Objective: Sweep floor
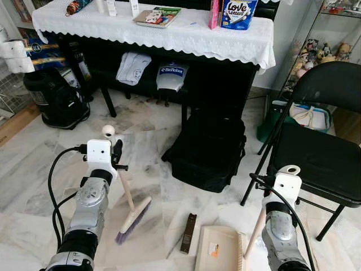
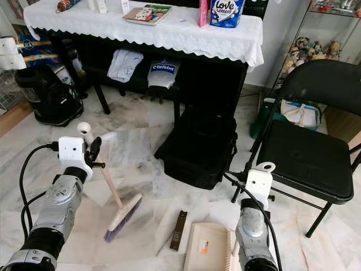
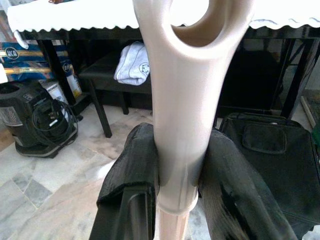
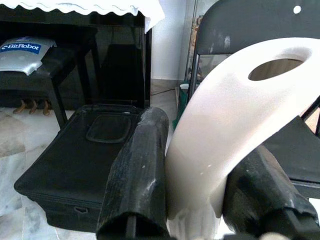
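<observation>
A short broom with a cream handle [image 1: 125, 189] and purple bristles [image 1: 134, 221] rests its head on the marble floor. My left gripper [image 3: 177, 175] is shut on the top of that handle, its black fingers [image 3: 132, 172] pressing both sides below the hanging loop. A beige dustpan [image 1: 217, 248] lies flat on the floor at lower centre. Its cream handle [image 1: 256, 226] rises to my right gripper [image 4: 200, 175], which is shut on it. A dark brown flat bar [image 1: 189, 232] lies on the floor between the bristles and the dustpan.
A black bag [image 1: 208, 149] sits on the floor just beyond the dustpan. A black folding chair [image 1: 321, 152] stands at the right, and a table with a white lace cloth [image 1: 169, 34] at the back. A black appliance [image 1: 53, 99] with a cord is at the far left.
</observation>
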Tool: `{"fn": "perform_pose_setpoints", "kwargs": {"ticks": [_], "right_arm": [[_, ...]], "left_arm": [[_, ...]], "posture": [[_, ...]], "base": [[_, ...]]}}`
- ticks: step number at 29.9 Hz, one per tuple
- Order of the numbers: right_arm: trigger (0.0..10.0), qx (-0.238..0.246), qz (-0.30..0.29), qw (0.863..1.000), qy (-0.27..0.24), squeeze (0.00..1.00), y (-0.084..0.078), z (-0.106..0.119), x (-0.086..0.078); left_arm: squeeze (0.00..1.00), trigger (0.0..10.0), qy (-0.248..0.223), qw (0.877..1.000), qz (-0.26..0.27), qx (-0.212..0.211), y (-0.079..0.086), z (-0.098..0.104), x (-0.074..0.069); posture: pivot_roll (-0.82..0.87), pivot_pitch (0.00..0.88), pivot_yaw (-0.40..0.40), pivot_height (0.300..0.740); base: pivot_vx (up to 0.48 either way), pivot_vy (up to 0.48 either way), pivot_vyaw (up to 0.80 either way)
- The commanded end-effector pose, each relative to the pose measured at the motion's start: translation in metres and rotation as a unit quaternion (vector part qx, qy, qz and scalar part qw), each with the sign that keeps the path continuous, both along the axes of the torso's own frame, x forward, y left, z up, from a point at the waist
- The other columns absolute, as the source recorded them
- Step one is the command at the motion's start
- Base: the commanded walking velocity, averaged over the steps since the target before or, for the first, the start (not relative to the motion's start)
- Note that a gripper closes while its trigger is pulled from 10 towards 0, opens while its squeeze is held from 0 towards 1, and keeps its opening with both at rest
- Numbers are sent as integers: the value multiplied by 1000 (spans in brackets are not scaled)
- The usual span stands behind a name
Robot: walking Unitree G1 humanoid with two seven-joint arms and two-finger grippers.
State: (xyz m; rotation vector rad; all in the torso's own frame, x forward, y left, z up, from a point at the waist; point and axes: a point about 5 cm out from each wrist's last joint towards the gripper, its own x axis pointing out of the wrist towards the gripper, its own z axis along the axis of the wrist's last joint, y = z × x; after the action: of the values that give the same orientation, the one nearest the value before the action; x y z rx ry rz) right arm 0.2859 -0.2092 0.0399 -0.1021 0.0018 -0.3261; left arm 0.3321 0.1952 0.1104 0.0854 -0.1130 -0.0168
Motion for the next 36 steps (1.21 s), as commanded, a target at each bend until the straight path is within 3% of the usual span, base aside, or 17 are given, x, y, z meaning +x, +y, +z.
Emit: {"fn": "perform_pose_setpoints", "kwargs": {"ticks": [1, 24, 36], "right_arm": [[10000, -12, 0, 1000, 12, 0, -3, -3, -2], [10000, -42, -2, 999, -30, 0, -10, 16, 10], [10000, -45, -14, 999, -28, 0, -9, 13, 8]], "left_arm": [[0, 10000, -23, 1000, -3, 8, 1, 12, 2], [0, 10000, -32, 999, -3, 10, 3, 17, 2], [0, 10000, -33, 999, -3, 11, 4, 19, 2]], "posture": [[54, 115, 38, 740], [60, 97, 35, 740], [70, 105, 34, 740]], "base": [[0, 0, 0], [0, 0, 0], [0, 0, 0]]}}
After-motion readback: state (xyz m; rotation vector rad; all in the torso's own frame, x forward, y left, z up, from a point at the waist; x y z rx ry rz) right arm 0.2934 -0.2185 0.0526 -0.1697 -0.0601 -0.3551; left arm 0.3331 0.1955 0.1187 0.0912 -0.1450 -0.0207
